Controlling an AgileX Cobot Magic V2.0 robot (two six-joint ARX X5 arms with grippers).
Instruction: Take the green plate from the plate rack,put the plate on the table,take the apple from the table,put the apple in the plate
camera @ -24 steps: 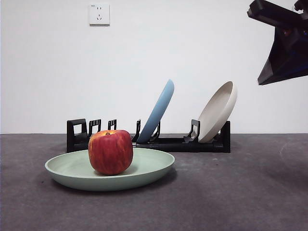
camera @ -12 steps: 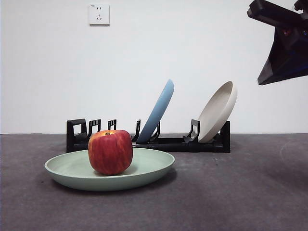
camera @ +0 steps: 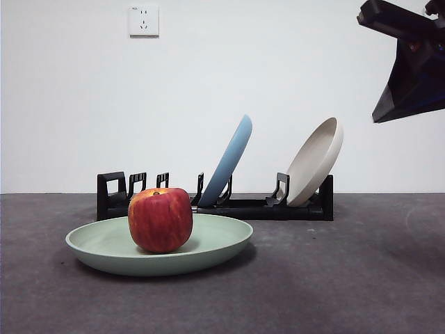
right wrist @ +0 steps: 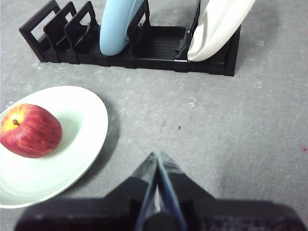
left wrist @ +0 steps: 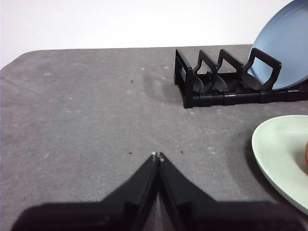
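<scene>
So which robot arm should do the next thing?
Neither, probably: the job looks finished. The apple already sits in the green plate on the table. The left gripper and right gripper are both shut and empty.

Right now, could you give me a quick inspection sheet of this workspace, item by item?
Surface: dark grey table, a few pale specks.
Job's things: apple sits in the green plate, which lies flat in front of the plate rack.
Clutter: light blue plate and beige plate lean in the rack.
Grippers: left gripper shut, empty, over bare table; right gripper shut, empty, raised beside the green plate.
Cables: nothing seen.
Surroundings: white wall, wall socket.
</scene>
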